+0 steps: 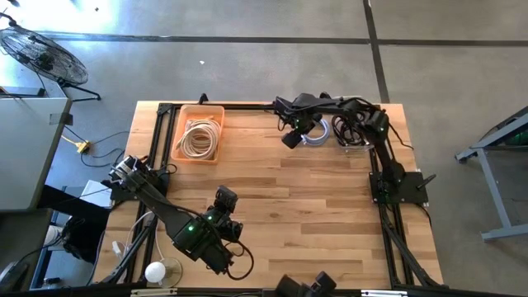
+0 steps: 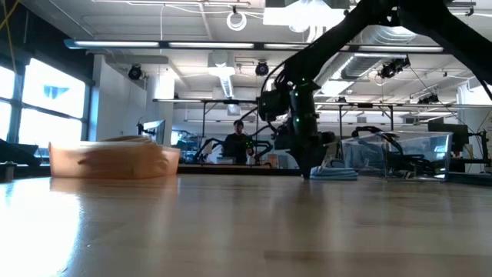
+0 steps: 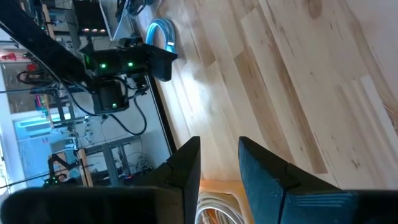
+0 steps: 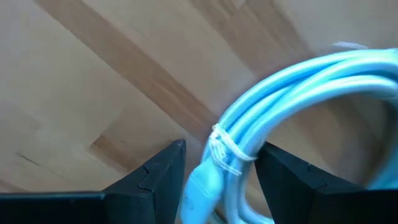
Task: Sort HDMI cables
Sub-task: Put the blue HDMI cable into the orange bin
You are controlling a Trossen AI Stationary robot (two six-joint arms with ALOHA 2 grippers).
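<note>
**Right fingers straddle the pale cable**

Your right gripper (image 4: 217, 171) has its fingers set wide, one each side of the light-blue cable (image 4: 292, 93) – around it, not visibly clamped – at the table's (image 1: 313, 214) far right. Your left gripper (image 3: 217, 165), fingers narrowly apart and empty, waits at the near left. Cream cables (image 1: 198, 139) lie coiled in the orange tray (image 1: 180, 124), far left.

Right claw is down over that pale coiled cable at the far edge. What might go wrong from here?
1. The right claw straddles the pale coiled cable at its tied end, open; closing may catch only the plug or a few strands, so the coil could sag or slip.
2. The black cables lie right beside it, so lifting might snag them.
3. The orange bin already holds cream cables; a drop could spill over.
</note>
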